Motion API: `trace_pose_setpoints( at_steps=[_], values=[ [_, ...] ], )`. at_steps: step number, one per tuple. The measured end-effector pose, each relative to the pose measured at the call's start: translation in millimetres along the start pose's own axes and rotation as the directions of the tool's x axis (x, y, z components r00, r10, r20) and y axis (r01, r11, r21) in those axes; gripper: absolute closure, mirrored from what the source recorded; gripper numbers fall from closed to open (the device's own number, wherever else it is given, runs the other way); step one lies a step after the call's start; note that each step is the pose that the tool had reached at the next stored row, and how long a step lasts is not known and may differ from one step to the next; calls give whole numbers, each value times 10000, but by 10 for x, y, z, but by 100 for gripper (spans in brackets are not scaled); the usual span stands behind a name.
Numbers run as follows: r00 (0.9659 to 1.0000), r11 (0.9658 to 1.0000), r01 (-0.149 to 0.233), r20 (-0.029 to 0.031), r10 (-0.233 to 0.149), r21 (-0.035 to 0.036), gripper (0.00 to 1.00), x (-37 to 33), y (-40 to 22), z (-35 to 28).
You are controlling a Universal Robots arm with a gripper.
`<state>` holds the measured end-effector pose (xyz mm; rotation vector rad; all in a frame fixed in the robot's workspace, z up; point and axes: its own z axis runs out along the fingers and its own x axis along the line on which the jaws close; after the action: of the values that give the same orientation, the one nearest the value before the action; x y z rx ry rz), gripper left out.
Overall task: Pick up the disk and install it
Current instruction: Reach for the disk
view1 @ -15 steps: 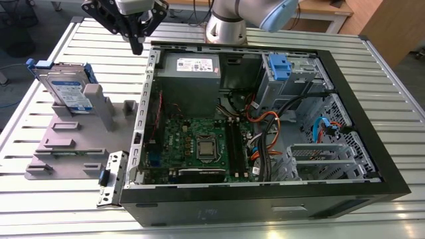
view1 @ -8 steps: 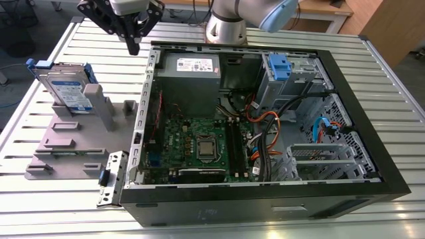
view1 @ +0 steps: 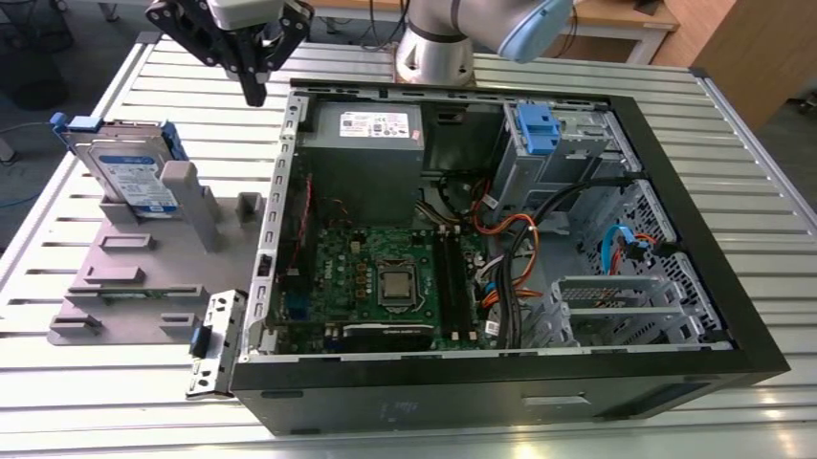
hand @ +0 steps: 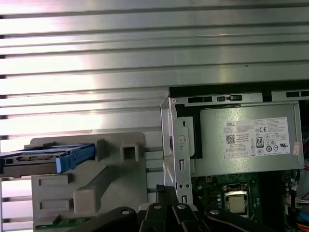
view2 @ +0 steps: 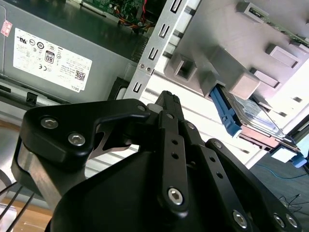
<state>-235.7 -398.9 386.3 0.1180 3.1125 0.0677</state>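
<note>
**Approach stage of the pick-up.** The gripper [view1: 255,91] hangs empty above the slatted table [view1: 102,411], between the open computer case [view1: 485,397] and the grey fixture [view1: 141,287]. Its fingers appear drawn together to a narrow point, though both wrist views show them only partly. The disk [view1: 128,177] stands on edge in the fixture, apart from the gripper and not yet grasped. By this reading, a grasp calls for spread fingers aligned over the disk's upper edge.
</note>
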Motion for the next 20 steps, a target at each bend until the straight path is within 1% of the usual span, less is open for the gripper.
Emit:
trace_pose_setpoints(
  at_steps=[6, 10, 15, 20],
  values=[
    [10000, 10000, 0, 0, 0, 0, 89, 21, -2, 15],
    [10000, 10000, 0, 1, 0, 0, 89, 54, -5, 30],
    [10000, 10000, 0, -1, 0, 2, 89, 119, -12, 58],
    [10000, 10000, 1, 0, -1, 1, 89, 211, -20, 82]
  ],
)
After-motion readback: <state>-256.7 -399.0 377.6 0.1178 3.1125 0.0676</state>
